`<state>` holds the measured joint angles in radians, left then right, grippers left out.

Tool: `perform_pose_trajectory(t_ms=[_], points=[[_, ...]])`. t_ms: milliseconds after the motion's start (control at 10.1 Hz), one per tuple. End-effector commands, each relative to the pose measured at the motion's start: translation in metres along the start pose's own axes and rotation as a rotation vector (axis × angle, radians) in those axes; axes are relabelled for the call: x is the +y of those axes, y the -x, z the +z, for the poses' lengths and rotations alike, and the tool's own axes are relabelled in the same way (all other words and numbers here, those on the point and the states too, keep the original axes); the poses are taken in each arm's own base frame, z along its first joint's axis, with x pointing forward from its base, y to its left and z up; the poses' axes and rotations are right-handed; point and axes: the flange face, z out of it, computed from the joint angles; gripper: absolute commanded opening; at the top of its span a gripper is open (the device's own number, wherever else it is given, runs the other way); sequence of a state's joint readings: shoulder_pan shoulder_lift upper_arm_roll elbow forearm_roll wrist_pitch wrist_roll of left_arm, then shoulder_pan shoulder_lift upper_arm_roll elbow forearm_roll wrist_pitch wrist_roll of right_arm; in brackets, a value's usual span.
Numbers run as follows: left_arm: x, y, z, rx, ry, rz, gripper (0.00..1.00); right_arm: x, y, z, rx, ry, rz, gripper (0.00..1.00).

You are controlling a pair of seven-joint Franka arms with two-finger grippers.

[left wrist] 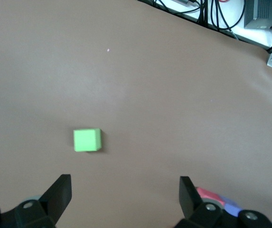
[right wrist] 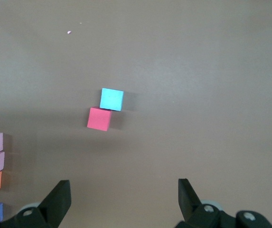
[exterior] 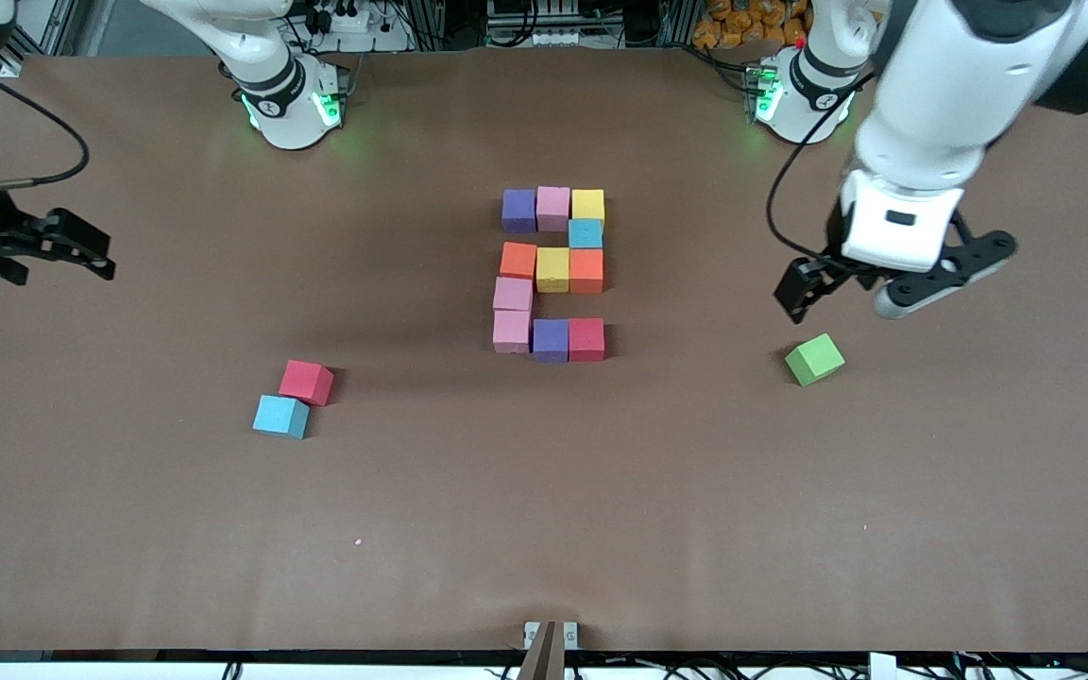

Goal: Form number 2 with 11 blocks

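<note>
Both arms hang raised over the bench, each end effector spread wide and holding nothing.

The left arm comes down from its base in a thick white bend, wrist pointing downward, and its left end effector [exterior: 893, 283] hovers in the air toward the left arm's end of the bench; its two dark fingers [left wrist: 57, 192] stand far apart, with bare bench showing between them in the left wrist view. The right arm reaches out high toward its own end of the bench, and the right end effector [exterior: 81, 250] sits at the edge of the front view, its black fingers [right wrist: 60, 197] likewise spread apart and empty.
</note>
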<state>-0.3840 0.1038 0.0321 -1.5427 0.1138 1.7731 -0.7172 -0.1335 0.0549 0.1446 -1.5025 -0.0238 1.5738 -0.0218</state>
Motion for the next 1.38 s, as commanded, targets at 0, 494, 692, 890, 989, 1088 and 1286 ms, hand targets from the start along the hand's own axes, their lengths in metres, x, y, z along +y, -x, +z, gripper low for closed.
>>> perform_pose_trajectory(t_ms=[0, 494, 692, 890, 989, 1088, 1286], points=[[-0.060, -0.023, -0.021, -0.082, 0.094, 0.077, 1.00, 0.011, -0.002, -0.002, 0.008, -0.001, 0.013, 1.00], [-0.101, -0.030, -0.026, -0.076, 0.022, 0.153, 1.00, 0.015, -0.002, -0.002, 0.009, -0.003, 0.018, 1.00], [-0.112, -0.035, -0.027, -0.073, 0.020, 0.198, 1.00, 0.014, -0.002, -0.001, 0.006, -0.003, 0.016, 1.00], [-0.129, -0.040, -0.037, -0.054, 0.020, 0.196, 1.00, 0.016, -0.003, 0.002, 0.002, -0.004, 0.018, 1.00], [-0.130, -0.041, -0.041, -0.050, 0.021, 0.194, 1.00, 0.015, -0.004, 0.002, 0.002, -0.004, 0.016, 1.00], [-0.129, -0.041, -0.042, -0.055, 0.021, 0.195, 1.00, 0.015, -0.004, 0.002, 0.002, -0.004, 0.016, 1.00], [-0.147, -0.052, -0.038, -0.064, 0.017, 0.168, 1.00, 0.016, -0.003, 0.002, 0.002, -0.004, 0.018, 1.00]])
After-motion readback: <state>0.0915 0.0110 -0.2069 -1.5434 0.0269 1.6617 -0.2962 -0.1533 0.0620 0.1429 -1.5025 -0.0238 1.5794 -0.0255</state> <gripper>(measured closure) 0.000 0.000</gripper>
